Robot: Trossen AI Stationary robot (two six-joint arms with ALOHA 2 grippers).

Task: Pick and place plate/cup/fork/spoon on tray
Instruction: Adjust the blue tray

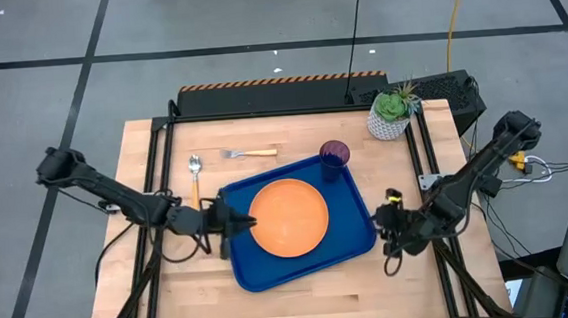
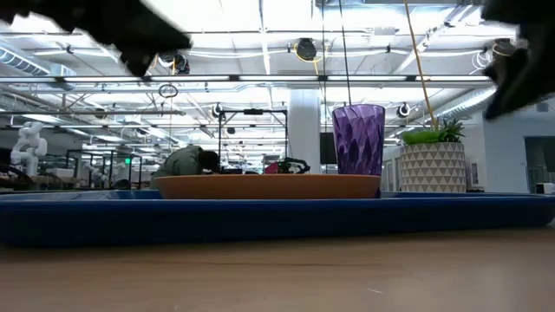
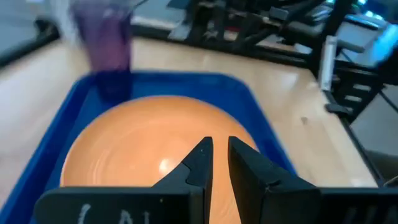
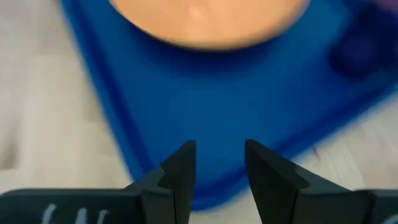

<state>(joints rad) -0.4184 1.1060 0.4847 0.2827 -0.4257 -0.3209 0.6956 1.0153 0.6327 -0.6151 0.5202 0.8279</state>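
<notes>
The orange plate [image 1: 288, 217] lies flat in the middle of the blue tray [image 1: 272, 272]. The purple cup [image 1: 334, 158] stands upright in the tray's far right corner. The fork [image 1: 249, 153] and the silver spoon [image 1: 195, 166] lie on the bare table beyond the tray's far left corner. My left gripper [image 1: 251, 221] hovers over the plate's left rim [image 3: 143, 155], its fingers a narrow gap apart and empty. My right gripper [image 1: 381, 222] is open and empty above the tray's right edge [image 4: 186, 112].
A white pot with a green plant [image 1: 391, 114] stands at the table's far right corner. Bare wood [image 1: 304, 303] lies between the tray and the table's near edge. In the low view both arms [image 2: 121, 30] show high above the tray.
</notes>
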